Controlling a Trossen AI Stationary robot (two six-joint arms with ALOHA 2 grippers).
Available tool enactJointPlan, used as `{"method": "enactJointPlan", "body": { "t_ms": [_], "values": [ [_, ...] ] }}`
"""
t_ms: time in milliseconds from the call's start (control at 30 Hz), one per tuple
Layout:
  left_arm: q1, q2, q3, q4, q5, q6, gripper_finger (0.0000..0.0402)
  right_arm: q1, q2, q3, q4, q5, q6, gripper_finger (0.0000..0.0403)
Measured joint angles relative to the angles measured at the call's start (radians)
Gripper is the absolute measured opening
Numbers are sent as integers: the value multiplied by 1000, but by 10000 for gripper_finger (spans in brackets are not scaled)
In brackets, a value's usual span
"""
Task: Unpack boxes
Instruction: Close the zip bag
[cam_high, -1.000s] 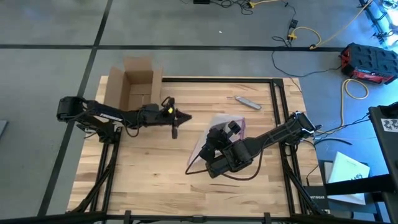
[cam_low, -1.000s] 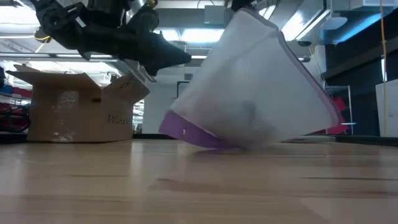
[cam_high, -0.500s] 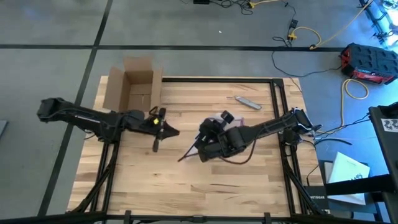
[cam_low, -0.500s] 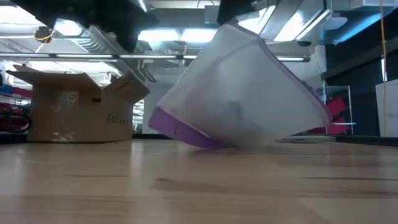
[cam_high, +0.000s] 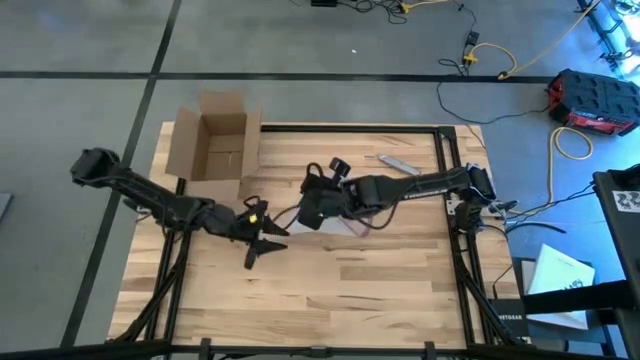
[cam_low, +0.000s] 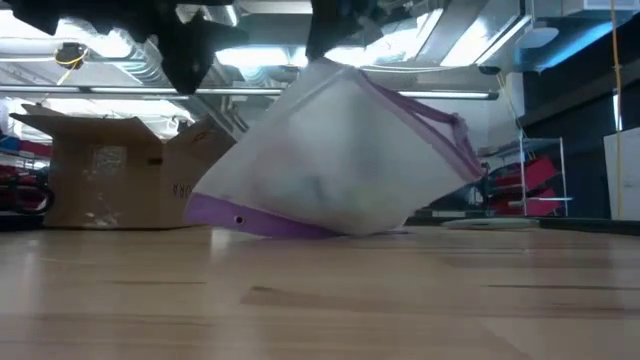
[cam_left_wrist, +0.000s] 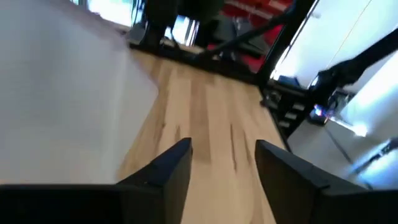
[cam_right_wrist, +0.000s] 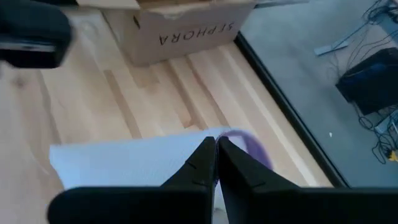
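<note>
Now the clear bag (cam_high: 345, 222) is pinched by the right pincer (cam_right_wrist: 216, 163) near the middle of the table.
Left pincer (cam_left_wrist: 222, 163) is held part-open, empty; the bag could be dropped if that pinch slips.

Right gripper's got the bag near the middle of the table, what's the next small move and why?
Probably bring the open left gripper to the bag and grasp it. The right gripper is shut on its edge, with the purple zip end already touching the wood. The box stands open at the far left corner, and the left gripper is open, holding nothing, beside the bag.
</note>
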Motion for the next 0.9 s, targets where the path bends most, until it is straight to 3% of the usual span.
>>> {"method": "enactJointPlan", "body": {
  "t_ms": [267,367,567,700,900],
  "values": [
    [-83,326,4,357,-191,16,221,-59,9,-61,152,-154,-173,0],
    [-96,410,60,427,-233,24,242,-68,9,-62,162,-193,-208,0],
    [-83,450,148,339,-278,102,299,-66,9,-62,167,-218,-253,0],
    [-84,448,154,314,-418,224,323,-66,9,-62,171,-235,-270,0],
    [-121,443,156,315,-687,445,327,-66,10,-62,172,-235,-288,0]
  ]
}}
